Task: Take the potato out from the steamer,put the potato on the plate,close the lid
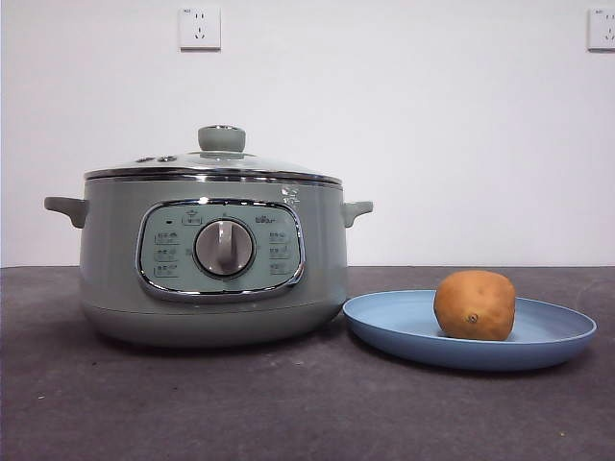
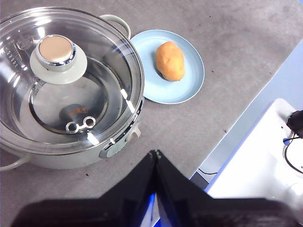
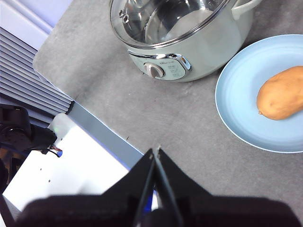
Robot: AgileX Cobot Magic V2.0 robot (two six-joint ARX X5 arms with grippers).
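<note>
Potato (image 1: 474, 305) on plate (image 1: 384, 322) beside lidded steamer (image 1: 115, 269); wall sockets (image 1: 200, 28) behind

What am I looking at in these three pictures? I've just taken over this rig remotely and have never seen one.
It is a two-armed table robot, filmed by three cameras. One sits low at table height, facing the steamer; the other two ride on the wrists and look down. The black wedge at the bottom of each wrist picture is that arm's own gripper: the left gripper and right gripper, both shut and holding nothing, above the table's edge. On the grey table the steamer has its glass lid on. Beside it the potato lies on the blue plate.
</note>
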